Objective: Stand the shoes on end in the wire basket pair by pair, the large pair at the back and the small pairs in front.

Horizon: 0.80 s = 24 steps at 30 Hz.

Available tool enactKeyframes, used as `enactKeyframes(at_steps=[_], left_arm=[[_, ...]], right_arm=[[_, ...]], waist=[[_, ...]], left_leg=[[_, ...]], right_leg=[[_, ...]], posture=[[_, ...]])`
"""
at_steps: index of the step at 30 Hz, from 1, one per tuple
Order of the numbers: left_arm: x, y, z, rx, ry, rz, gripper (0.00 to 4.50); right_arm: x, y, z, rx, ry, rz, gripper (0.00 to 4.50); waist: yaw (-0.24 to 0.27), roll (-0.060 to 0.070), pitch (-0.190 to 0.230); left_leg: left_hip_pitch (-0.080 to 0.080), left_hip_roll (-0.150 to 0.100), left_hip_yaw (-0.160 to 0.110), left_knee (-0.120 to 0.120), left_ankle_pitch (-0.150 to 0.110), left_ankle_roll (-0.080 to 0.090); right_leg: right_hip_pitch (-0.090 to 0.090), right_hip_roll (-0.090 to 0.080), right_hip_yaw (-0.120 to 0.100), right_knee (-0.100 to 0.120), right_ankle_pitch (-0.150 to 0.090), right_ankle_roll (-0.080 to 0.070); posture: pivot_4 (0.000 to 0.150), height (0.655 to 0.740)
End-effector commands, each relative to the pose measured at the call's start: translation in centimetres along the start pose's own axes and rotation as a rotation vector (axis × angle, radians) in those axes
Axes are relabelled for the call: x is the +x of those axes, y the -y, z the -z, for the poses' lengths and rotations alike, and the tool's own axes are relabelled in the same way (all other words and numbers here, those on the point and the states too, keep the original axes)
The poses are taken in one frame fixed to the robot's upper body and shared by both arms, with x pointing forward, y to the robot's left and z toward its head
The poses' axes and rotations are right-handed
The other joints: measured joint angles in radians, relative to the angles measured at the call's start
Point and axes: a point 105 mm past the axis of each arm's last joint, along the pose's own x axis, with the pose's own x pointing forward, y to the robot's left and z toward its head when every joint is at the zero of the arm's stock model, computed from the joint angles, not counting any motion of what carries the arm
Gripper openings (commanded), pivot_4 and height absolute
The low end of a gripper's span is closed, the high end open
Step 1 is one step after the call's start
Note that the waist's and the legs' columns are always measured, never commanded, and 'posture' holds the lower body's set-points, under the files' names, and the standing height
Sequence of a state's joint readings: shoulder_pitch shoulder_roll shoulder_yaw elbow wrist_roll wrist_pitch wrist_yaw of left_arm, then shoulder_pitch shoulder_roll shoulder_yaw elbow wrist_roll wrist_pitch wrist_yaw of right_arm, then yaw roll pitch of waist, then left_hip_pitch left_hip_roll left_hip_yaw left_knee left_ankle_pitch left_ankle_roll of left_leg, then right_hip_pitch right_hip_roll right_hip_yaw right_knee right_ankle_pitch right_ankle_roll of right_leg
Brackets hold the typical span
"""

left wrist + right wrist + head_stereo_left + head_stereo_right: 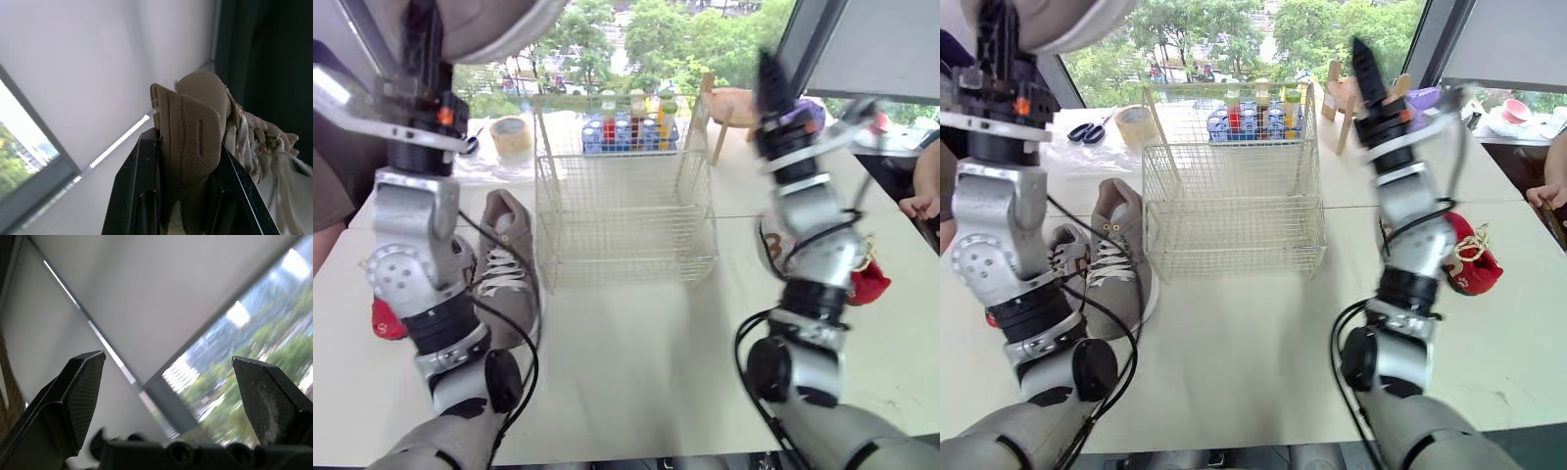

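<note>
Shoe (pixel 205 93) up in the air, and the left gripper (pixel 188 147) had it: both black fingers were clamped tight on the tan fabric upper, with the laces trailing off one side. In the head views that arm climbed the left of the frame, and the held shoe's grey bulk sat at the top left edge.

The basket (pixel 626 196) stood upright in the upper centre of the frame on the white table (pixel 636 362), empty. Just left of it, low beside the left arm, a grey shoe (pixel 509 264) lay on the table with its white laces showing. A red shoe (pixel 1469 257) sat at the right of the frame, partly behind the right arm.

The right gripper (pixel 168 364) was raised at the upper right, beside the basket's right rim, with its fingers spread wide and nothing between them.

Behind the basket were a tape roll (pixel 512 137), scissors (pixel 1085 132) and a rack of bottles (pixel 631 122). A person's hand (pixel 920 204) rested at the right edge.
</note>
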<state>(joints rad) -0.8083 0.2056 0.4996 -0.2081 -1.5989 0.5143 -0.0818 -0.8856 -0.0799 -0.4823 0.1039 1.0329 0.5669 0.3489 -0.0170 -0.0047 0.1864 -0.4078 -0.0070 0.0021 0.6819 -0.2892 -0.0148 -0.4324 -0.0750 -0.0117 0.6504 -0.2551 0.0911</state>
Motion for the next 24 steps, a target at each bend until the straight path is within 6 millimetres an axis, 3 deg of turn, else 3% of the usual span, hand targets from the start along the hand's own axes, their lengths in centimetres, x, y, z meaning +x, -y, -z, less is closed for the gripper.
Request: enactKeyframes(at_steps=[1,6,16,24], left_arm=[[0.8,1.1,0.2,0.013,0.003,0.065,0.43],[0.5,0.5,1.2,-0.007,-0.017,0.056,0.43],[-1.6,-1.6,3.1,-0.001,-0.066,-0.044,0.43],[-2.3,-2.5,3.7,0.028,-0.081,-0.098,0.43]], right_arm=[[1.8,-5.3,0.5,-0.004,-0.010,-0.185,4.47],[2.6,-8.0,3.1,0.044,-0.062,-0.271,4.47],[3.3,-10.6,3.1,0.056,-0.064,-0.372,4.47],[3.2,-11.3,2.9,0.049,-0.074,-0.412,4.47]], waist=[[0.002,0.000,0.000],[0.005,-0.001,0.000],[0.003,-0.001,0.000],[0.005,-0.001,0.000]], left_leg=[[0.000,0.000,0.000,0.000,0.000,0.000],[0.000,0.000,-0.002,0.001,-0.003,0.005],[0.000,0.001,-0.003,0.001,-0.003,0.005],[0.000,0.001,-0.003,0.001,-0.003,0.005]], right_leg=[[0.000,0.001,0.000,0.000,0.000,0.000],[0.002,0.003,0.001,-0.001,0.000,0.000],[0.002,0.004,0.001,-0.002,0.000,0.001],[0.002,0.004,0.001,-0.002,0.000,0.000]], posture=[[0.150,0.7400],[0.150,0.7400],[0.150,0.7400],[0.150,0.7400]])
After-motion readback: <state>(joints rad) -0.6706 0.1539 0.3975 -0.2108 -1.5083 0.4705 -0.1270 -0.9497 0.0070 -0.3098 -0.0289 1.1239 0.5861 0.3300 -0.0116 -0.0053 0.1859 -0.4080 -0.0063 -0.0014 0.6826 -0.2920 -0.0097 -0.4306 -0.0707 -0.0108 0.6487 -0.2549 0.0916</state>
